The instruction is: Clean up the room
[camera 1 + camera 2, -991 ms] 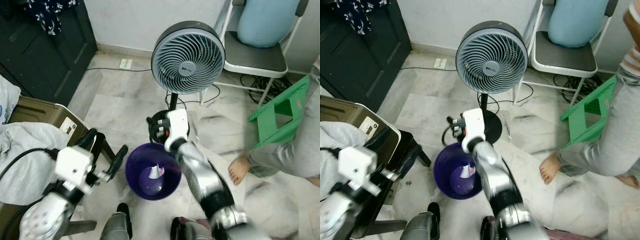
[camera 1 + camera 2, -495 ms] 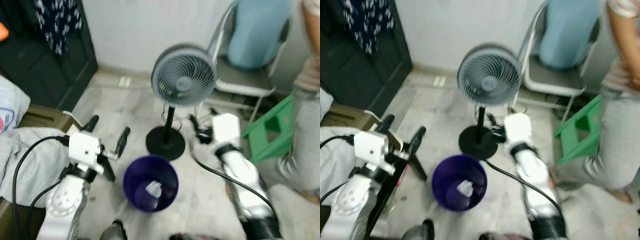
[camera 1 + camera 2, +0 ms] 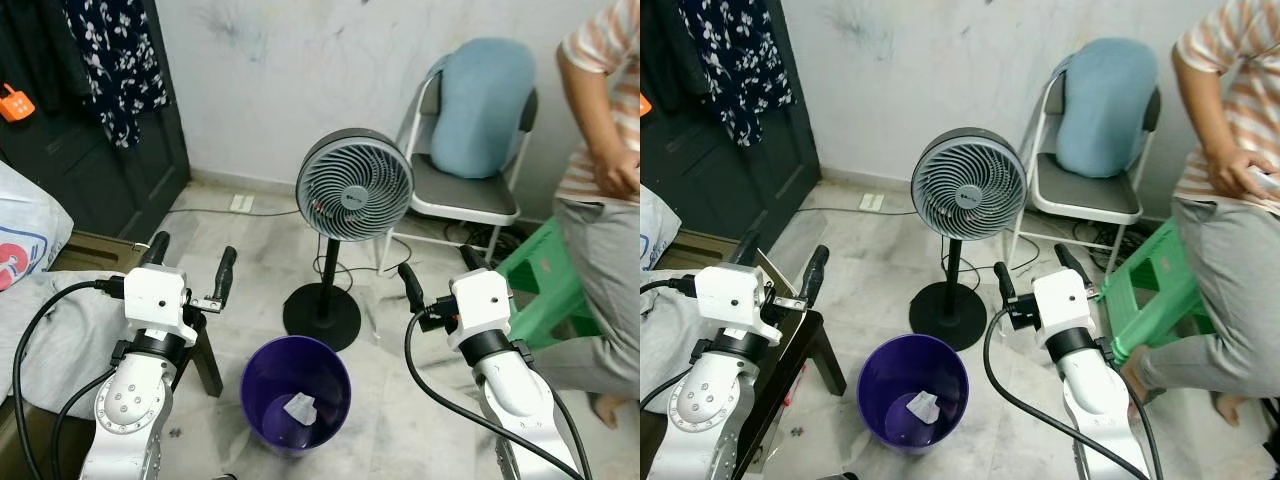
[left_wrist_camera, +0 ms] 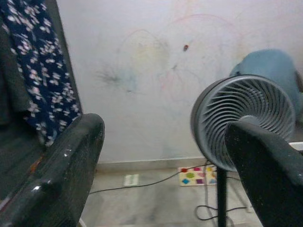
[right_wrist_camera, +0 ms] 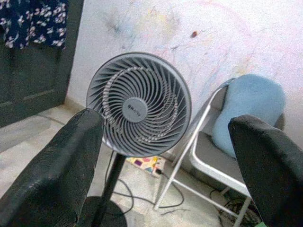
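Observation:
A purple waste bin [image 3: 296,394] stands on the marble floor in front of me, with a crumpled white scrap of paper [image 3: 298,409] at its bottom. My left gripper [image 3: 190,263] is raised to the left of the bin, open and empty. My right gripper [image 3: 438,272] is raised to the right of the bin, open and empty too. Both point forward toward the wall and the pedestal fan [image 3: 354,189]. In the right wrist view the fan [image 5: 138,105] shows between the two black fingers [image 5: 57,175].
A folding chair with a blue cushion [image 3: 478,95] stands behind the fan. A person [image 3: 603,190] stands at the right by a green stool [image 3: 545,275]. A dark cabinet [image 3: 70,120] and a low table with grey cloth [image 3: 50,320] are at left. Cables [image 3: 215,213] lie along the wall.
The camera has tilted up, showing more wall. My right arm has drawn back from over the bin to its right side, and both grippers are now raised level.

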